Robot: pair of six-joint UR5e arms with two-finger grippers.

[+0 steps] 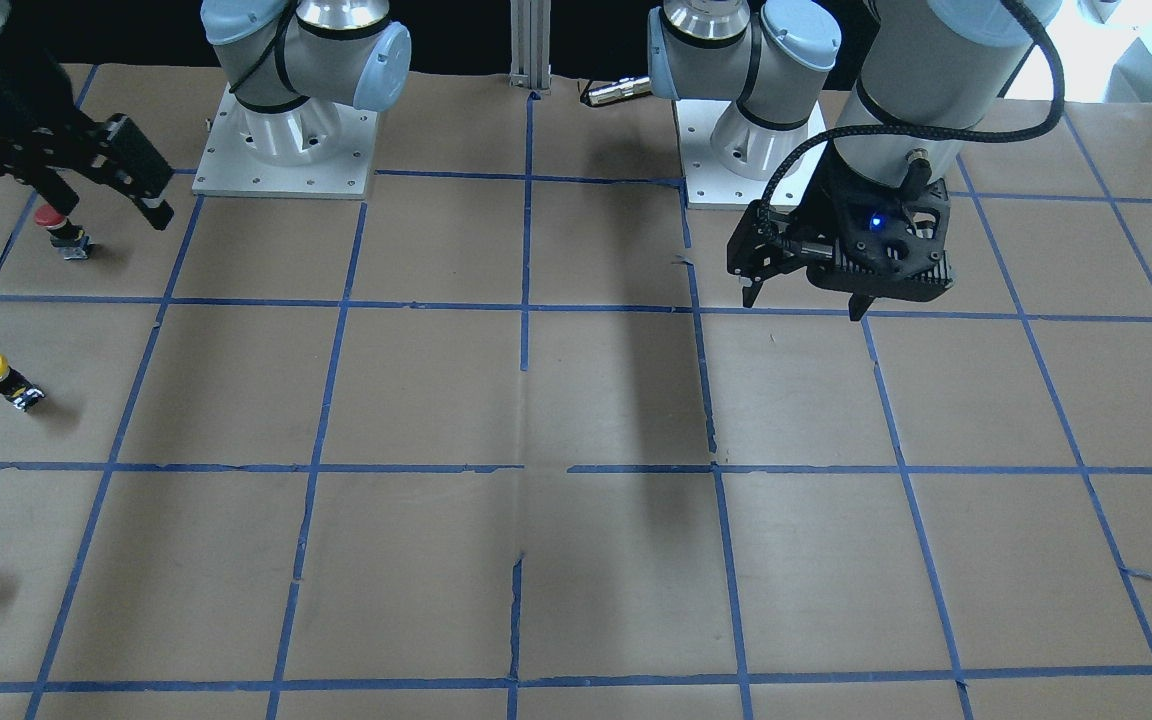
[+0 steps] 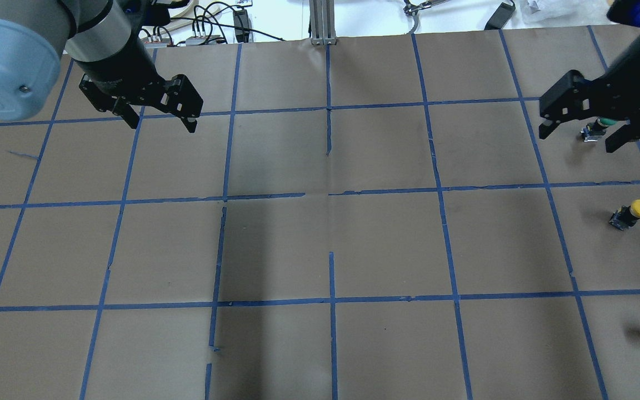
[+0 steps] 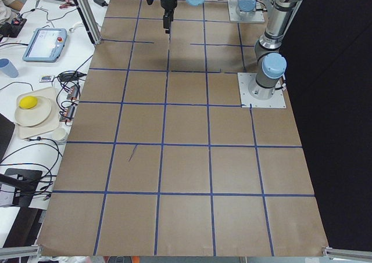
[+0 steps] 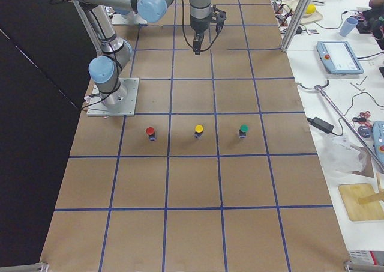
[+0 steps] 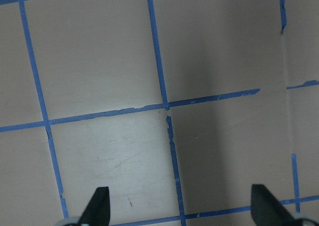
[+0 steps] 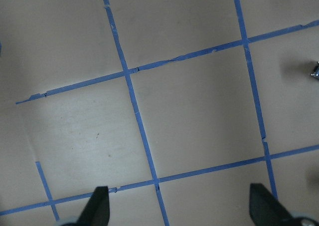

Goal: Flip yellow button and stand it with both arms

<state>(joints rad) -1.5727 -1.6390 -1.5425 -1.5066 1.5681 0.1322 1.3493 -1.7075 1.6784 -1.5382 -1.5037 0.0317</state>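
The left arm's light-blue joint cap [image 2: 6,61] looms largest in the overhead view, at the top left corner. Below it the left pincer [image 2: 161,125] hangs above the desk [image 2: 386,250] with its jaws spread wide. The left wrist view shows both black fingertips [image 5: 99,206] far apart, with only brown paper and blue tape lines between them.

The right pincer [image 2: 575,140] is likewise released. Its fingertips [image 6: 99,206] stand wide apart in its own wrist view, with bare desk between.

There are three push-buttons, one to a grid square, in a row on the robot's right. The red button [image 1: 61,228] is nearest the robot's base, the yellow button [image 2: 631,213] is in the middle, and the green button [image 2: 595,130] is farthest out. In the right-side view each appears to stand cap up on its dark body. The yellow button lies well apart from the left pincer, which is over the far side of the desk.

The right pincer overlaps the green button in the overhead view and the red one in the front view. It hangs high above them.

A teach pendant [image 4: 339,56] lies on the white side bench, its screen too small to read.
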